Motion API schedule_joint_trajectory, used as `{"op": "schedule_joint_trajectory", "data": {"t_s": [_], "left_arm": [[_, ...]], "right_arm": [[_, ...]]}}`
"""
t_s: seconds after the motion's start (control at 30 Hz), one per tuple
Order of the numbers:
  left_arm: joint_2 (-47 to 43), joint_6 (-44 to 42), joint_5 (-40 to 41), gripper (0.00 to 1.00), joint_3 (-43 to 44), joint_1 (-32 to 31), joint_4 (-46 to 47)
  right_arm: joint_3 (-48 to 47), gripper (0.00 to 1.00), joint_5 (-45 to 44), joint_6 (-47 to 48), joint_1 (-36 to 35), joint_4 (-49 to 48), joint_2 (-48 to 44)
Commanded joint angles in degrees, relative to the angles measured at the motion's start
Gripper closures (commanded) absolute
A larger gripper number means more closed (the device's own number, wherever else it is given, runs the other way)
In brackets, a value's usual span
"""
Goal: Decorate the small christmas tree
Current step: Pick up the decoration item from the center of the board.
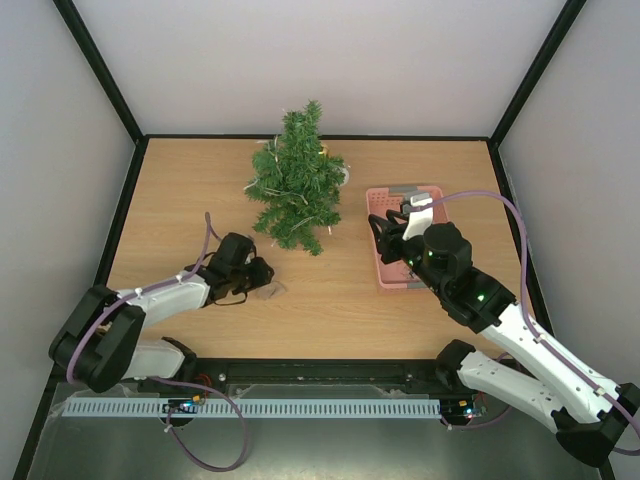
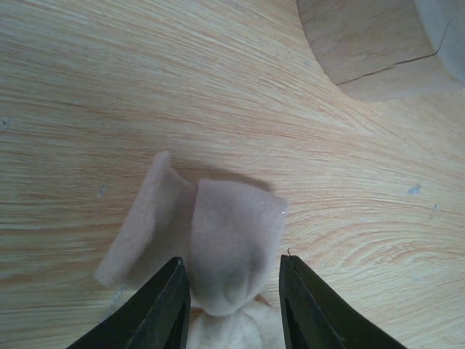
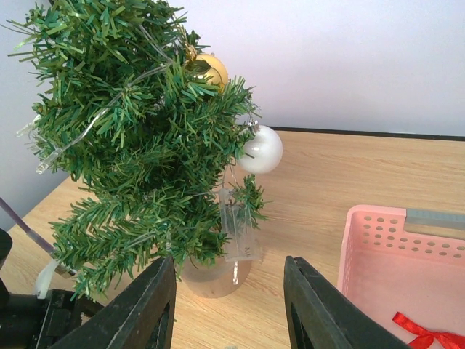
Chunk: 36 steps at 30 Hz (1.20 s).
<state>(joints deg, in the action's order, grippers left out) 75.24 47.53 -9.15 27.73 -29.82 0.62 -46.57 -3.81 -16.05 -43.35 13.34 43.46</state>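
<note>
The small christmas tree (image 1: 295, 182) stands at the table's back middle; the right wrist view (image 3: 138, 123) shows a gold ball (image 3: 207, 69), a white ball (image 3: 261, 149) and a clear light-string box (image 3: 238, 229) on it. A pale felt ornament (image 2: 218, 240) lies flat on the wood; in the top view (image 1: 271, 291) it lies in front of the tree. My left gripper (image 2: 231, 265) is low over it, open, with a finger on each side of the felt. My right gripper (image 3: 229, 265) is open and empty, above the left edge of the pink basket (image 1: 384, 275).
The pink basket (image 3: 363, 247) holds a red ribbon bow (image 3: 425, 336) and a grey piece (image 1: 408, 189) at its far end. The tree's pale base (image 2: 363, 43) shows just beyond the felt ornament. Black frame posts and white walls enclose the table.
</note>
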Motion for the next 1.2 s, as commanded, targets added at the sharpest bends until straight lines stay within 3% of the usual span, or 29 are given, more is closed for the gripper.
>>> {"op": "schedule_joint_trajectory", "data": {"t_s": [0.0, 0.27, 0.5, 0.57, 1.03, 1.17], "left_arm": [[0.96, -0.99, 1.41, 0.66, -1.43, 0.31, 2.06], [3.17, -1.47, 0.96, 0.7, -1.72, 0.35, 4.1], [2.21, -2.95, -0.1, 0.94, -1.54, 0.31, 3.78], [-0.41, -3.16, 0.43, 0.98, -1.39, 0.36, 2.54], [-31.72, -0.24, 5.23, 0.98, 2.73, 7.06, -9.23], [-39.19, 1.23, 4.89, 0.98, 6.69, 9.66, -6.85]], "right_arm": [[0.65, 0.6, -0.32, -0.06, -0.06, -0.76, -0.76], [0.66, 0.6, -0.3, -0.41, -0.06, -0.78, -0.66], [0.43, 0.6, -0.55, -0.54, -0.04, -0.08, -0.89], [0.46, 0.6, -0.82, -0.39, -0.06, -0.07, -1.08], [-0.43, 0.59, -1.1, 0.06, -0.04, 0.46, -1.63], [-1.3, 0.59, -1.33, 0.14, -0.02, 1.05, -1.7]]}}
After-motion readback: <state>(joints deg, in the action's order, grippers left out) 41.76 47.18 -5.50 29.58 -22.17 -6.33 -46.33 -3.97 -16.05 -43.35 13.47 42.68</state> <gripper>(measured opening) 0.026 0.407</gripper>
